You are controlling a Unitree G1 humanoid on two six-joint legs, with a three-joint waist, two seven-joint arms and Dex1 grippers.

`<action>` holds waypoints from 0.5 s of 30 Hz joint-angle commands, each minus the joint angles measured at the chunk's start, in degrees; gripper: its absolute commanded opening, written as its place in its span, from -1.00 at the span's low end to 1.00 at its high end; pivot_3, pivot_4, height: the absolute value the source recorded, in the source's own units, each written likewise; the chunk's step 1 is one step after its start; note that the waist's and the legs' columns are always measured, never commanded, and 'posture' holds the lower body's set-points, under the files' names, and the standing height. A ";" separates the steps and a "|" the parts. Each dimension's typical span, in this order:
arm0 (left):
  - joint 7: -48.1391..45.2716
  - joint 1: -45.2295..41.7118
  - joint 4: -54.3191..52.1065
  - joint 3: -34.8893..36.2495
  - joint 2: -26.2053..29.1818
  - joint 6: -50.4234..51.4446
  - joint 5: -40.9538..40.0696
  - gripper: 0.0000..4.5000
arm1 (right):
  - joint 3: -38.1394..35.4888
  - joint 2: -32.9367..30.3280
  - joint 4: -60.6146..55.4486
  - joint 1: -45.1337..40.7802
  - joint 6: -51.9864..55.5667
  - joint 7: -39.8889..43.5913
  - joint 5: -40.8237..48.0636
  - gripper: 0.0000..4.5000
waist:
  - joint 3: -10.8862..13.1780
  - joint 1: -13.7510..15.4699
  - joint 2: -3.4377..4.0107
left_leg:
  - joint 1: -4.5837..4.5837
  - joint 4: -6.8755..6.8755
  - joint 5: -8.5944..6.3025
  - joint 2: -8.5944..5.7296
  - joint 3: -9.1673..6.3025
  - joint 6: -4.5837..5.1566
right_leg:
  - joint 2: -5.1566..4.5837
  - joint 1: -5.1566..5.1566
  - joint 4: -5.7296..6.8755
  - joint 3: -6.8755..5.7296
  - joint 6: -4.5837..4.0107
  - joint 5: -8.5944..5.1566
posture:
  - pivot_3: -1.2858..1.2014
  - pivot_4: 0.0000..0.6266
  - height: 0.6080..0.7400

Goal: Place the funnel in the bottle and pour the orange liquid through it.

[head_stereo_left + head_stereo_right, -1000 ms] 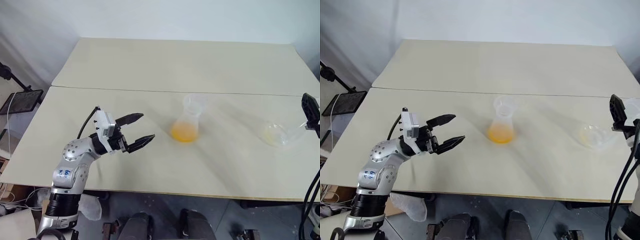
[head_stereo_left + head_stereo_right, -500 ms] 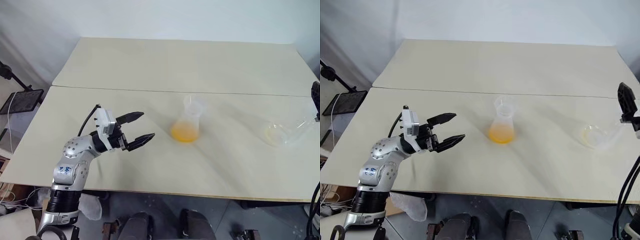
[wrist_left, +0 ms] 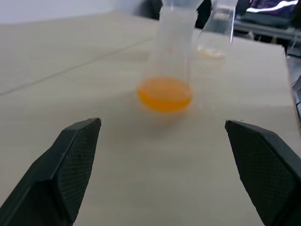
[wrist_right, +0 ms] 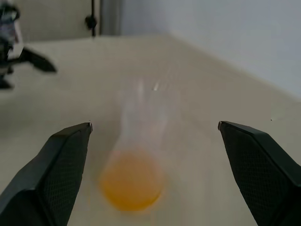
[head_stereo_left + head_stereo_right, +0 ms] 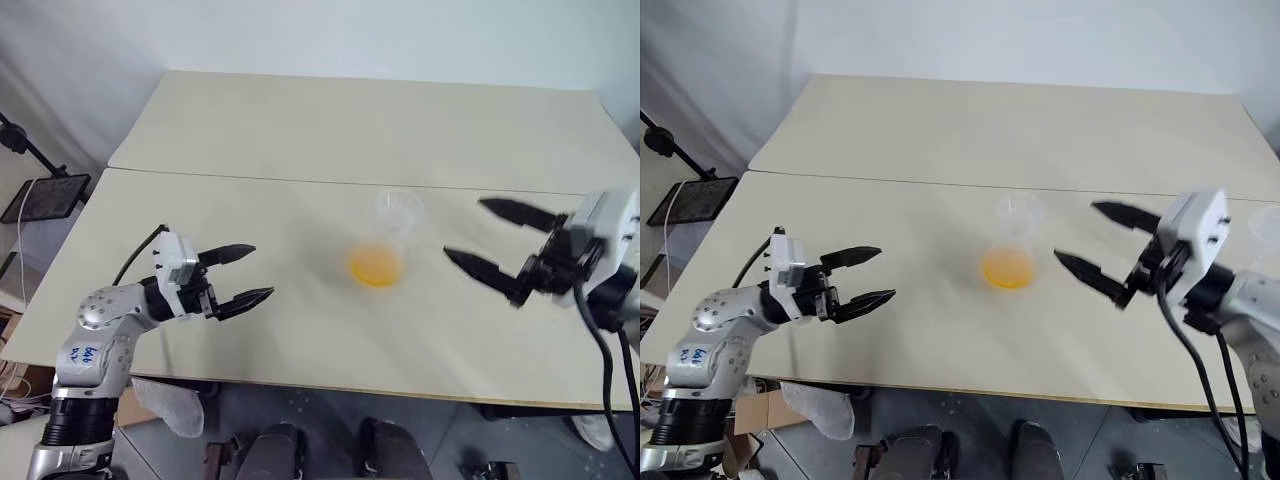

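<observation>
1. Since the earlier frame, the right gripper swung in from the table edge toward the flask.
2. Both grippers were wide open and held nothing.
3. The flask with orange liquid stood between them, nearer the right one.
4. The left gripper pointed at it from well apart.

Left gripper jaws spread wide, right gripper jaws spread wide, both level, pointing inward.
</observation>
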 commanded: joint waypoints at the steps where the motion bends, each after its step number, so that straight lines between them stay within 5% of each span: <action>1: -3.03 3.05 -1.07 3.06 1.94 -0.94 -2.05 1.00 | -4.22 1.82 2.10 8.43 -9.33 11.66 -1.87 1.00 | -0.01 -0.18 -0.06 | 0.02 -0.02 0.00 0.03 -0.01 0.00 | 0.04 0.09 -0.17 -0.02 0.02 0.01 | 0.03 -0.52 1.00; 15: 1.01 8.69 -3.70 3.25 1.22 -9.28 4.01 1.00 | -7.76 4.44 12.34 17.63 -21.19 23.43 -4.67 1.00 | 0.02 -0.36 0.00 | 0.38 -0.04 -0.11 0.40 0.05 -0.20 | -0.02 0.49 -0.59 0.04 -0.12 -0.02 | 0.03 -0.52 1.00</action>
